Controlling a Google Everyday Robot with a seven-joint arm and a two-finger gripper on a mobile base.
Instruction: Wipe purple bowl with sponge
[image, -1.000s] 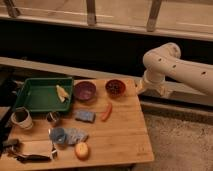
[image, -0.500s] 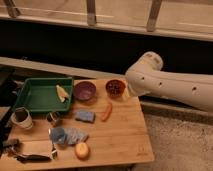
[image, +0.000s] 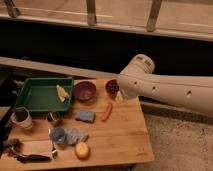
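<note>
A light wooden table carries everything, and the thick white robot arm reaches in over its far right corner from the right. The tool is mostly hidden under the arm's rounded end. Only a pale bit of it shows, just beside the dark red-brown bowl at the table's far edge. Its jaws stand wide apart and hold nothing. The round, shallow, matte purple bowl sits upright to the left of the red-brown bowl, near it but apart. On its other side it is just beside the right wall of the green rectangular plastic tray. A pale yellow, banana-like piece lies in the right end of that tray. The small flat blue-grey rectangular sponge lies flat on the table in front of the purple bowl, apart from it and well clear of the tool. To the sponge's right lies a slim orange-red carrot-shaped item, slanting up towards the red-brown bowl. Nearer the front are a wrinkly light-blue cloth with a small blue cup at its left, and a round orange fruit in front of them. A small metal cup stands left of the sponge. A white mug stands at the table's left edge, and a dark utensil lies at the front left corner.
</note>
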